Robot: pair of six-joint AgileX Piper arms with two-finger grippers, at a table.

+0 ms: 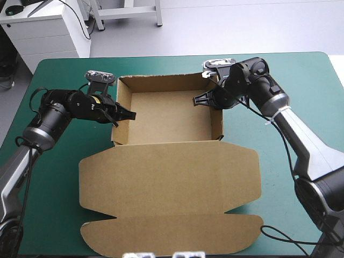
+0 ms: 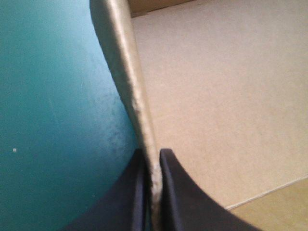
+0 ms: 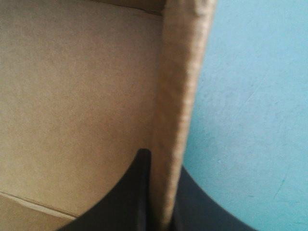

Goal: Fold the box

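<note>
The box point(image 1: 166, 115) is held up over the middle of the desk point(image 1: 54, 177), toward its far edge, as an open tray with all four walls up. Its lid point(image 1: 166, 172) slopes down toward the teal-green cover and reaches toward the near edge. The lid's end flap point(image 1: 172, 231) is joined along a crease with a notch cut in at each end.

The left jaws pinch the tray's left wall point(image 1: 117, 91) about midway along it. In the left wrist view the wall point(image 2: 125, 72) runs up out of the narrow gap between the black fingers point(image 2: 183, 192). One finger is on the tray's inner side, over the brown floor point(image 2: 216, 96), and the other is on the outer side, over the cover point(image 2: 57, 120).

The right jaws pinch the right wall point(image 1: 216, 121) toward its far end. In the right wrist view that wall point(image 3: 183, 72) stands between the fingers point(image 3: 130, 197), all but pressed together on it, with the tray floor point(image 3: 72, 96) on one side and the cover point(image 3: 250, 120) on the other.

The left arm point(image 1: 59, 113) reaches in across the desk's left side. The right arm point(image 1: 301, 140) bends in from the right, its wrist above the tray's far right corner.
</note>
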